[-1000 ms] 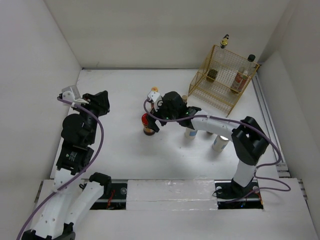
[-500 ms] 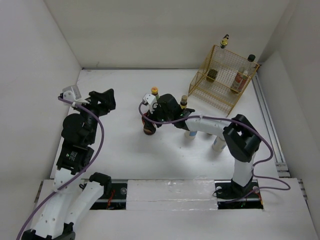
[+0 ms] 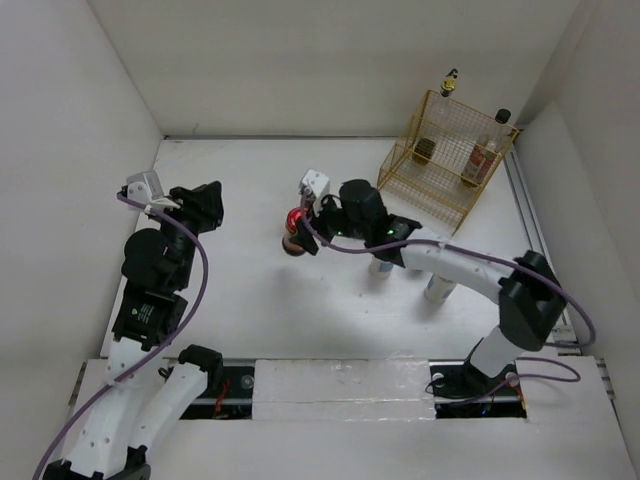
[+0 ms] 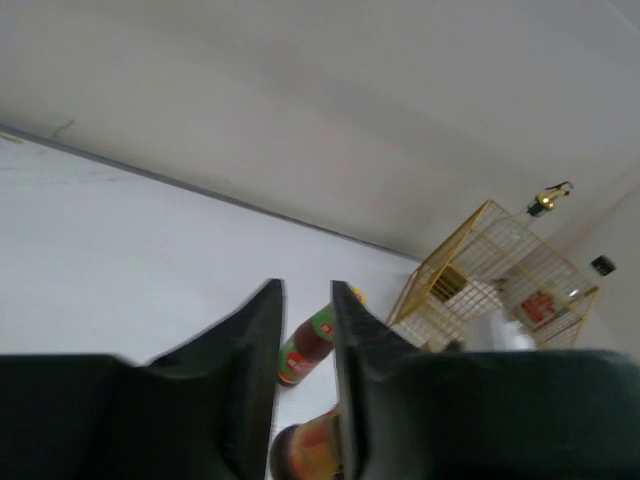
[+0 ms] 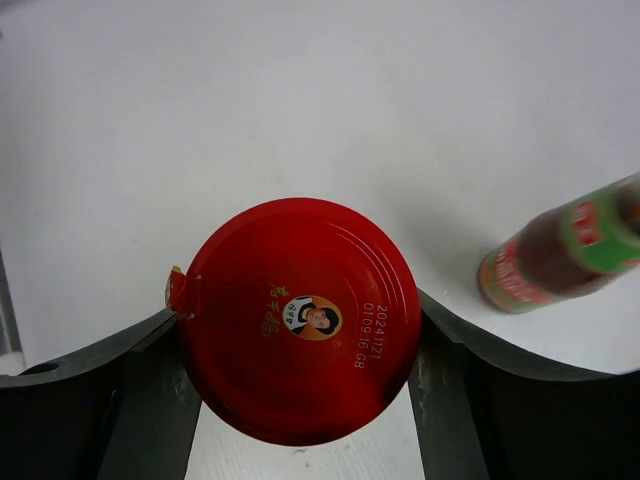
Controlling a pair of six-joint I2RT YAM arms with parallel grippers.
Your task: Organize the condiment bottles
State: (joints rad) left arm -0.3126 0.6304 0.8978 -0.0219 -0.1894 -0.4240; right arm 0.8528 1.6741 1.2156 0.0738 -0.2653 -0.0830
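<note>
Since half a second ago, the right arm has stretched out and the red-lidded jar (image 3: 293, 219) has shifted a little farther from the arm bases; the left arm has hardly moved. Right gripper (image 5: 300, 362) is clamped on the jar, one dark finger (image 5: 150, 375) pressed to each side below the lid, near the middle of the table (image 3: 230, 290). Whether the jar's base touches the table cannot be told. A green-labelled bottle (image 5: 560, 255) with dark sauce is just beside it, apart from it. Two pale bottles (image 3: 380, 266) (image 3: 437, 290) stand under the right forearm.

Left gripper (image 4: 305, 300) hangs over the table's left side, well apart from the bottles, its fingers almost together with only a thin gap and nothing between them.

At the far right corner sits a gold basket (image 3: 400, 170). Inside are a small brown jar (image 3: 424, 150) and a clear bottle with a red label (image 3: 478, 160). A gold-topped bottle (image 3: 449, 82) and a black-capped bottle (image 3: 502, 117) show at its back edge.
</note>
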